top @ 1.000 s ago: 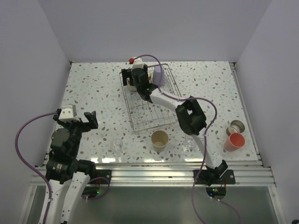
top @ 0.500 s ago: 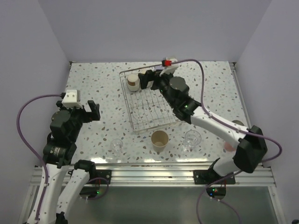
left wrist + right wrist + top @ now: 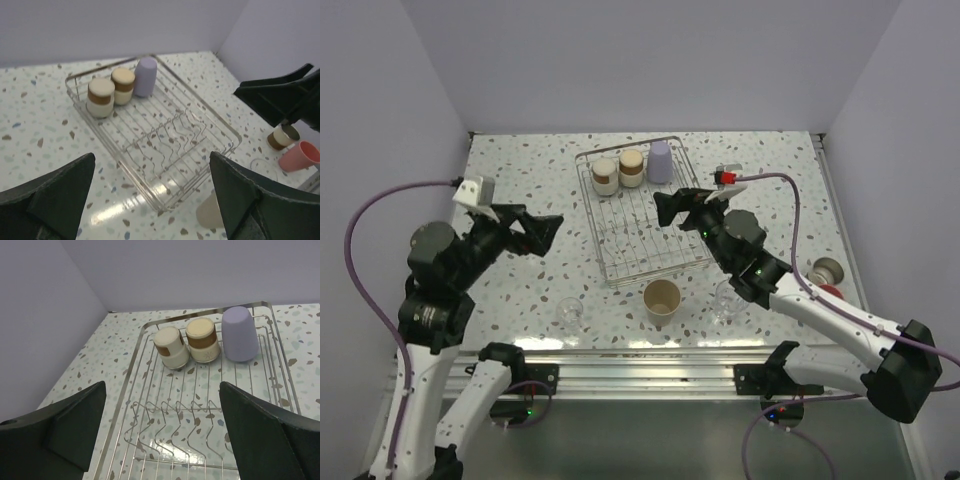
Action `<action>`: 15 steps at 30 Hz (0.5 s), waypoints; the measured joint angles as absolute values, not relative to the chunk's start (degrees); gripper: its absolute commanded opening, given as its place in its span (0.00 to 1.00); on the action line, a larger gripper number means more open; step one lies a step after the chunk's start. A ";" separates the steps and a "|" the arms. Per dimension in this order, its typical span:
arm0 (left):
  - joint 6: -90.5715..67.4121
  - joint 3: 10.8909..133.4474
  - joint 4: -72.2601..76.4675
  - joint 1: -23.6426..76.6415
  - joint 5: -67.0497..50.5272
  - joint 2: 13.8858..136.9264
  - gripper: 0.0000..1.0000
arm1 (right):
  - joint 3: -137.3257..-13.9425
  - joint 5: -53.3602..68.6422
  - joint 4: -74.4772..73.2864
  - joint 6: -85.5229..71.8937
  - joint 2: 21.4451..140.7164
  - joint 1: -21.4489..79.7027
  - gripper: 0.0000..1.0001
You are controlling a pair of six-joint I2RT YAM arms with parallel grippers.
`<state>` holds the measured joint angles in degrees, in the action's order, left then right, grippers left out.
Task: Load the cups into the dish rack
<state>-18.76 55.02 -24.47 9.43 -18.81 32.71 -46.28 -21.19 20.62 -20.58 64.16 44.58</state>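
Lavender cup [image 3: 660, 160] and two tan-banded cups [image 3: 632, 168] sit inverted at the dish rack's [image 3: 645, 240] far end, likely to drain. Left claw [image 3: 542, 228] and right claw [image 3: 665, 205] hover spread, empty; beige tumbler [image 3: 662, 298] waits on the surface [image 3: 520, 170] just outside.

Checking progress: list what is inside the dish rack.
Three cups stand at the dish rack's far end: two cream, brown-banded cups and a lavender cup. Their insides are hidden.
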 measured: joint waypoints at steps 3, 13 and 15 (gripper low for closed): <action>-18.76 65.76 -33.28 9.45 -17.85 44.16 1.00 | -45.01 -21.58 21.10 -20.99 61.45 44.58 0.98; -20.64 50.13 -52.12 12.45 -14.26 46.15 0.73 | -42.33 -21.67 21.02 -22.37 59.64 44.58 0.98; -20.95 49.08 -54.00 13.52 -13.56 45.74 0.68 | -42.22 -21.67 21.02 -22.55 59.64 44.58 0.98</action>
